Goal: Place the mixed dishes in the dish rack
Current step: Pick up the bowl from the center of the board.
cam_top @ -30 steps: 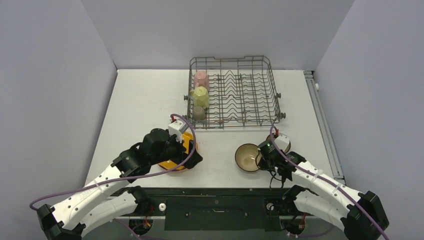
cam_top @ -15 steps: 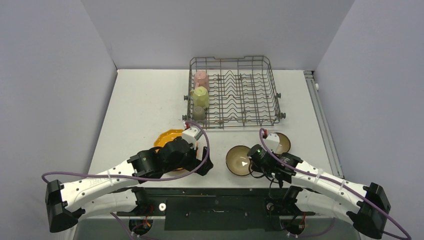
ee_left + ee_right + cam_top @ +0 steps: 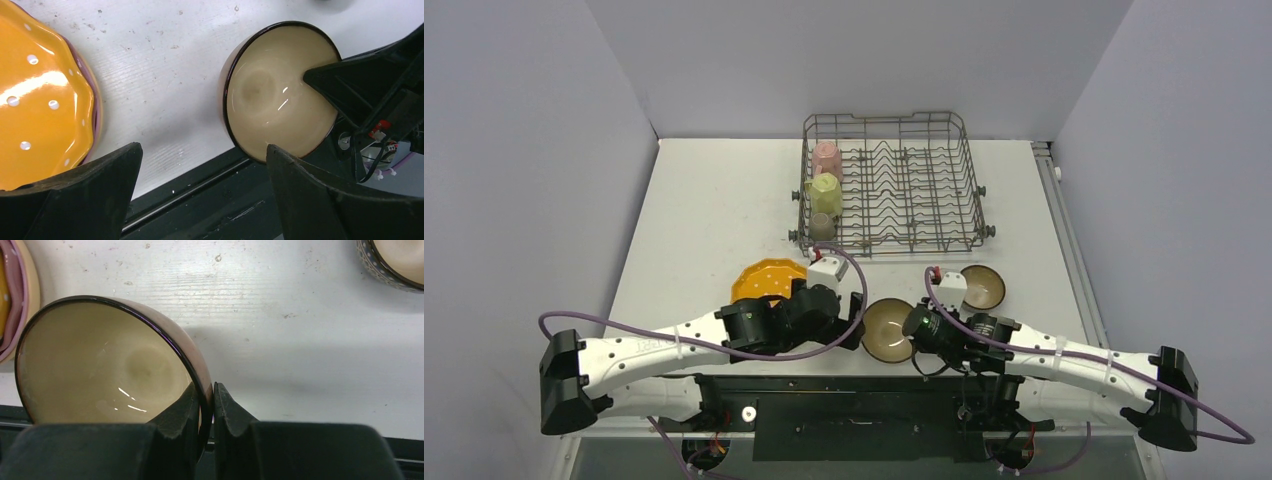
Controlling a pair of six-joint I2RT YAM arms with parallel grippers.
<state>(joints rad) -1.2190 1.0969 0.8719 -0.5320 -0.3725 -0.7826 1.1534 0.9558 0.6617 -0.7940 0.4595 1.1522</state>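
My right gripper (image 3: 206, 387) is shut on the rim of a brown bowl with a tan inside (image 3: 110, 365), holding it tilted at the table's near edge (image 3: 887, 329). My left gripper (image 3: 202, 146) is open and empty. It hovers just left of that bowl (image 3: 280, 95), with the orange white-dotted plate (image 3: 40, 100) to its left. That plate (image 3: 769, 281) lies on the pink plate (image 3: 97, 115). The second brown bowl (image 3: 982, 287) sits on the table to the right. The dish rack (image 3: 944, 180) holds the pink mug (image 3: 827, 158), yellow mug (image 3: 825, 193) and small grey cup (image 3: 822, 226).
The table's dark front edge (image 3: 200, 175) runs right under my left gripper and the held bowl. Grey walls enclose the table on three sides. The two grippers (image 3: 852, 338) (image 3: 914, 335) are close together, with the bowl between them.
My right gripper has carried the brown bowl leftward along the near edge. My left gripper has moved right, off the orange plate, to beside the bowl.
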